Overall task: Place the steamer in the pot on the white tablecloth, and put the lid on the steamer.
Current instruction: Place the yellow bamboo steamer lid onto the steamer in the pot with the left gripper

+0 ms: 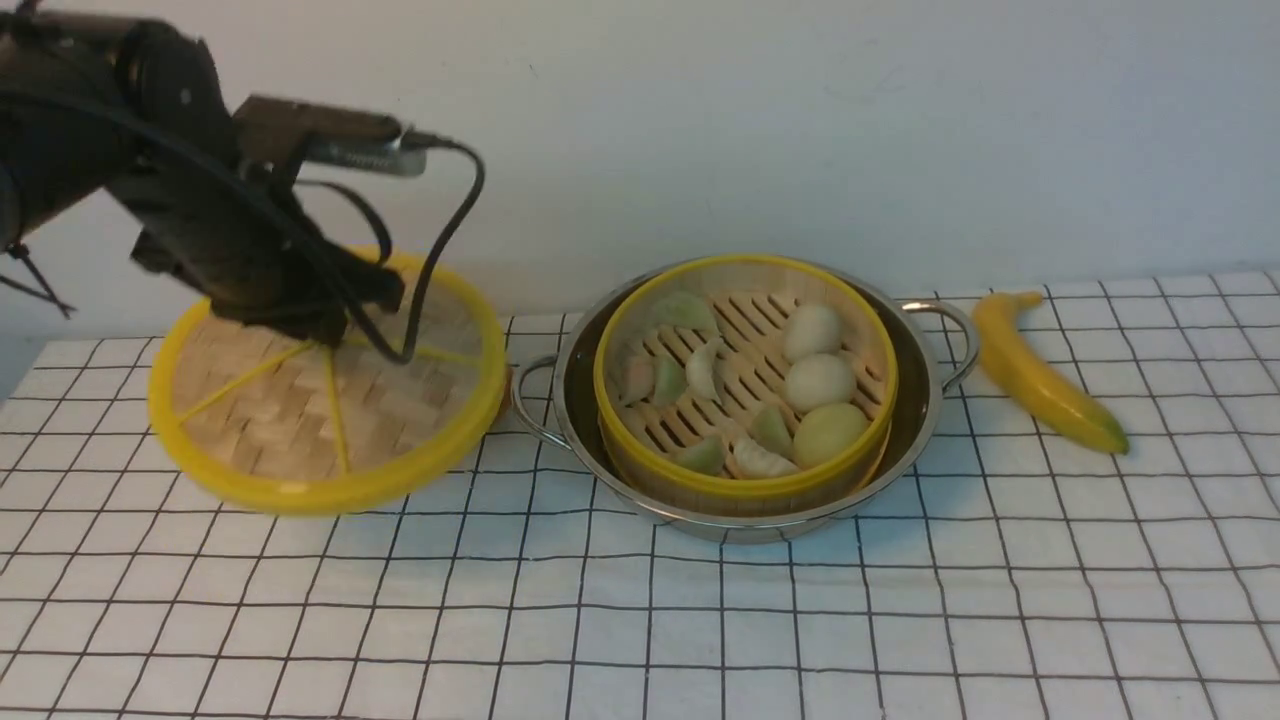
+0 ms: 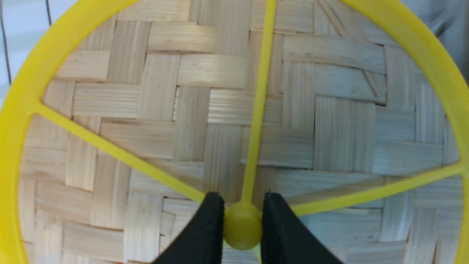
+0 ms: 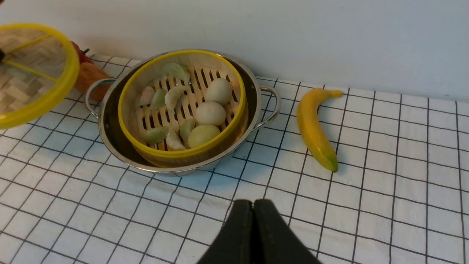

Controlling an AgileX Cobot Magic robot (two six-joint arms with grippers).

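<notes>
The steamer (image 1: pixel 745 385), a bamboo basket with yellow rims holding pale toy buns and dumplings, sits inside the shiny steel pot (image 1: pixel 915 430) on the white tablecloth (image 1: pixel 640 620). My left gripper (image 2: pixel 242 200) is shut on the yellow centre knob of the lid (image 1: pixel 300 420), which hangs tilted above the cloth to the left of the pot. The lid fills the left wrist view (image 2: pixel 220 110). My right gripper (image 3: pixel 253 205) is shut and empty, above the cloth in front of the pot (image 3: pixel 110 124); the steamer (image 3: pixel 183 106) shows there too. The right arm is out of the front view.
A yellow toy banana (image 1: pixel 1040 375) lies on the cloth right of the pot. An orange-and-red object (image 3: pixel 88 75) lies behind the pot's left handle, partly hidden by the lid. A pale wall runs along the back edge of the table.
</notes>
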